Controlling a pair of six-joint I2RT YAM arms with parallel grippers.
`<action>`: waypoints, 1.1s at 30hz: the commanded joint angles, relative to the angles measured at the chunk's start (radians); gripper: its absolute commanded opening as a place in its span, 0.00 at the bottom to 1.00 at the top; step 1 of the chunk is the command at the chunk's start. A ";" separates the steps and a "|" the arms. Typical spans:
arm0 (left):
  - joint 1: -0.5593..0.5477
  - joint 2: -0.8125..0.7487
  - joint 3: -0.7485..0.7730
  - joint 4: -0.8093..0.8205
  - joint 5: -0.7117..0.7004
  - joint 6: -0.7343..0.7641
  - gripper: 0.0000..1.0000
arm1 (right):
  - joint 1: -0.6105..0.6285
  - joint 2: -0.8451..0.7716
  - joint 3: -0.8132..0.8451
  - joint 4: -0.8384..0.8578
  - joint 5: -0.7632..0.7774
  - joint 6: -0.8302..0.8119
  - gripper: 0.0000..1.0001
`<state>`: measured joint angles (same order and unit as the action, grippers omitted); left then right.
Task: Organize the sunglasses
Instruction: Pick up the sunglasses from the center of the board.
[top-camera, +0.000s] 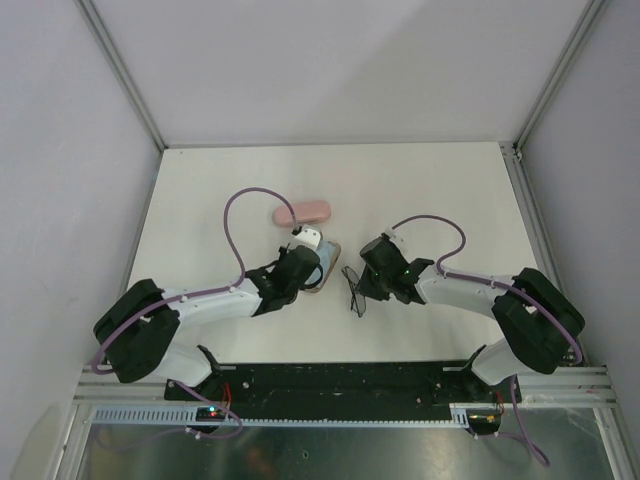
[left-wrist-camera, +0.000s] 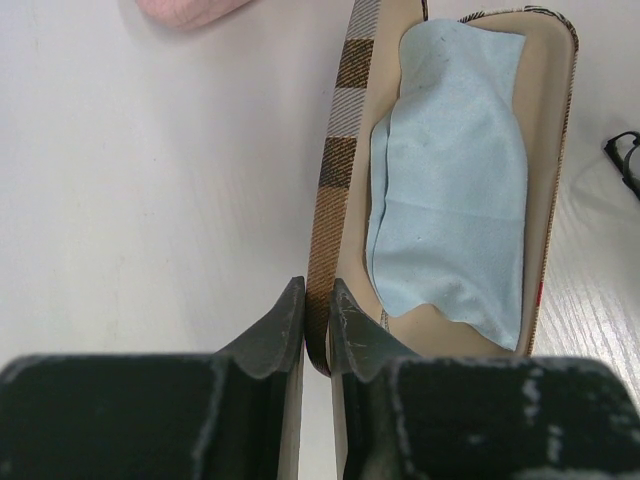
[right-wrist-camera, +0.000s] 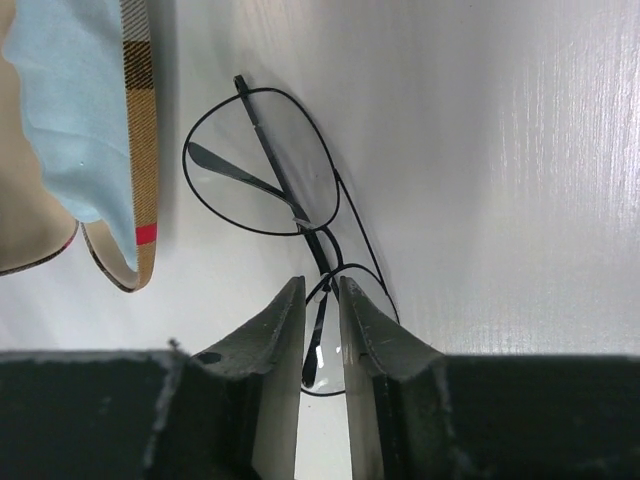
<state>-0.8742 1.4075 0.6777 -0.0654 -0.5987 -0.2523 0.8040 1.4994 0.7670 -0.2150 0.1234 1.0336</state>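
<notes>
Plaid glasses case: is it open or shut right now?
Open: the case shows its tan lining, with a light blue cloth lying inside it.

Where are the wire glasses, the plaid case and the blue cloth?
wire glasses (right-wrist-camera: 262, 165): right wrist view, upper lens.
plaid case (left-wrist-camera: 338, 140): left wrist view, plaid wall.
blue cloth (left-wrist-camera: 455, 170): left wrist view, its middle.

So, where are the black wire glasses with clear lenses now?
The black wire glasses lie near the middle of the top view, just right of the open plaid case; the right hand straddles their frame.
</notes>
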 joint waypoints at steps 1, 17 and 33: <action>-0.009 -0.007 0.025 0.040 -0.044 0.010 0.16 | 0.006 -0.029 0.007 0.001 0.012 -0.048 0.24; -0.014 -0.012 0.025 0.039 -0.047 0.010 0.16 | -0.018 -0.028 0.042 0.069 -0.019 -0.421 0.37; -0.018 -0.013 0.025 0.039 -0.052 0.010 0.16 | 0.048 0.109 0.160 -0.043 0.076 -0.526 0.40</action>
<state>-0.8818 1.4075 0.6777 -0.0658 -0.6003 -0.2523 0.8375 1.5837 0.8837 -0.2161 0.1417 0.5396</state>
